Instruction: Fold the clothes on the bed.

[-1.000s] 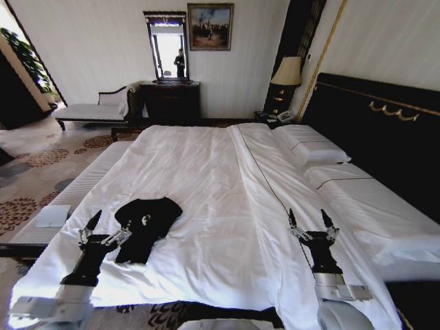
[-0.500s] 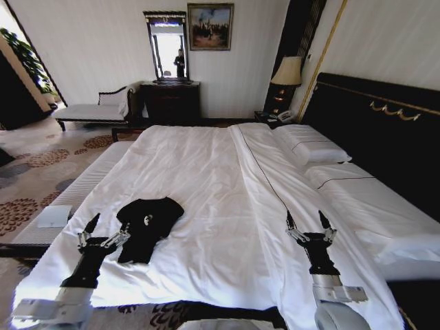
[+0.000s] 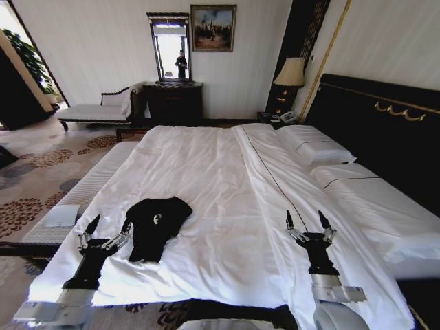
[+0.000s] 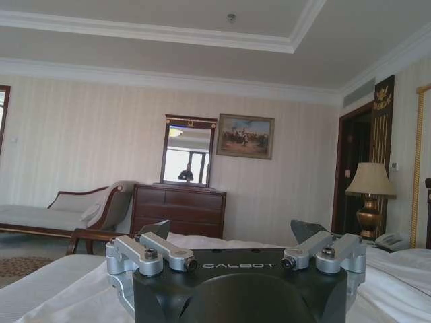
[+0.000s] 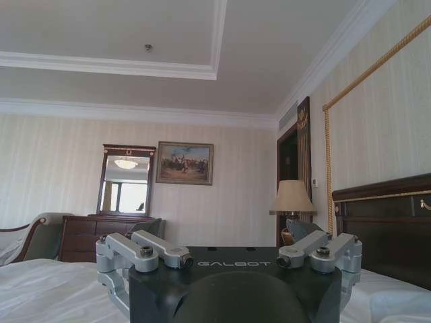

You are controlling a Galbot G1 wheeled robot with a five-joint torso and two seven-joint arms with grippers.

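Observation:
A small black T-shirt (image 3: pixel 156 223) lies spread flat on the white duvet of the bed (image 3: pixel 220 185), near its front left corner. My left gripper (image 3: pixel 108 225) hovers open just left of the shirt, apart from it, nothing between its fingers. Over the front right part of the duvet my right gripper (image 3: pixel 304 221) is held open and holds nothing. Both wrist views look level across the bed, with the left gripper (image 4: pixel 232 232) and the right gripper (image 5: pixel 225 229) each showing spread fingers.
A grey-striped bench (image 3: pixel 82 192) runs along the bed's left side, with a pale flat item (image 3: pixel 62 215) on it. White pillows (image 3: pixel 320 151) and a dark headboard (image 3: pixel 385 137) are at right. A dresser (image 3: pixel 173 103), chaise (image 3: pixel 96 110) and lamp (image 3: pixel 289 72) stand far back.
The whole picture has shifted slightly right, so the camera has moved. The right gripper is in about the same place in view. The shirt lies as before.

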